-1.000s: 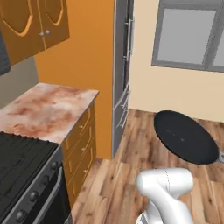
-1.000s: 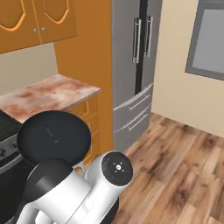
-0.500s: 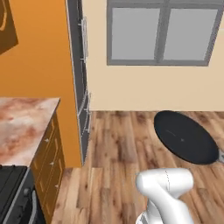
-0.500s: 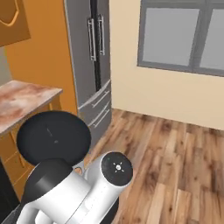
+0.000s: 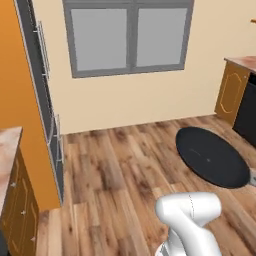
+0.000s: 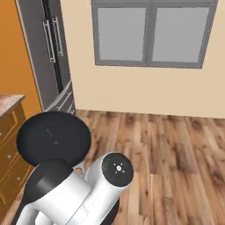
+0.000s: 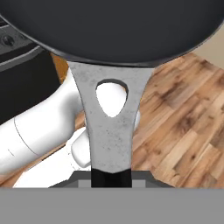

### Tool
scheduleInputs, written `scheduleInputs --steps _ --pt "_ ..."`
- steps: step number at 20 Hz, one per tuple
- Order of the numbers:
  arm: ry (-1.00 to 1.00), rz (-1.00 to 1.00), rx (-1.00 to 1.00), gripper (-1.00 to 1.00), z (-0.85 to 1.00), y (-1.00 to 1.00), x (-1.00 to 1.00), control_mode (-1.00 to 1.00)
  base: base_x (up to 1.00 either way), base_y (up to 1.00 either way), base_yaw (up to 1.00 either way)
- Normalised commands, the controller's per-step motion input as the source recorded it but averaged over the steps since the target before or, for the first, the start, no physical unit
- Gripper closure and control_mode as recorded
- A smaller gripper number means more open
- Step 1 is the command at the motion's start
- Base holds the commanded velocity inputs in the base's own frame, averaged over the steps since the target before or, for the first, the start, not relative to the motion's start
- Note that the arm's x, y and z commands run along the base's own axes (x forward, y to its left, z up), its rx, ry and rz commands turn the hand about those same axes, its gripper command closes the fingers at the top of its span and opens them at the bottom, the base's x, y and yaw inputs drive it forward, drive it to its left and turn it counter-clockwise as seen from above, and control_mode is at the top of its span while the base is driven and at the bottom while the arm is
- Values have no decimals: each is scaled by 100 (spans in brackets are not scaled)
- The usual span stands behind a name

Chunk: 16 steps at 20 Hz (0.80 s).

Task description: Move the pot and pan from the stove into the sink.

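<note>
Currently the gripper point(image 7: 111, 177) is clamped on the handle of the pan point(image 7: 109, 26), at the dark end of the grey stem. The pan is held tilted in the air, clear of any support; in the left base view it point(image 5: 212, 156) hangs over the wooden floor point(image 5: 115, 170) to the right of the arm, and in the right base view it point(image 6: 53, 138) sits just above the arm's upper joint.

Task status, as a judgement: the pan is off the stove and in transit, so its lift is done and its carry and release into the sink remain. The pot and the sink are not in these pictures, so their state cannot be told. A dark appliance front point(image 7: 26, 65) shows behind the pan in the hand view; whether it is the stove cannot be confirmed.

Surroundings, near to far: a tabletop corner point(image 5: 7, 145) with orange cabinet fronts point(image 5: 17, 220) at left, the grey fridge point(image 6: 50, 57) beside it, open floor ahead, then the cream wall point(image 6: 145, 92) with a grey window point(image 6: 151, 33). A further cabinet point(image 5: 231, 90) stands at far right.

Obstructions: the floor ahead is open. The wide pan could clip the cabinets or fridge during a turn.
</note>
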Motion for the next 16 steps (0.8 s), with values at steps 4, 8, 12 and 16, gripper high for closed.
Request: scheduleInputs --steps 4,8,12,16 --pt "0 0 0 100 0 0 0 100 1 0 -48" --pt "0 0 0 100 0 0 0 100 2 0 -49" --pt "0 0 0 100 0 0 0 100 2 0 -48" --pt "0 0 0 100 0 0 0 100 0 0 -46"
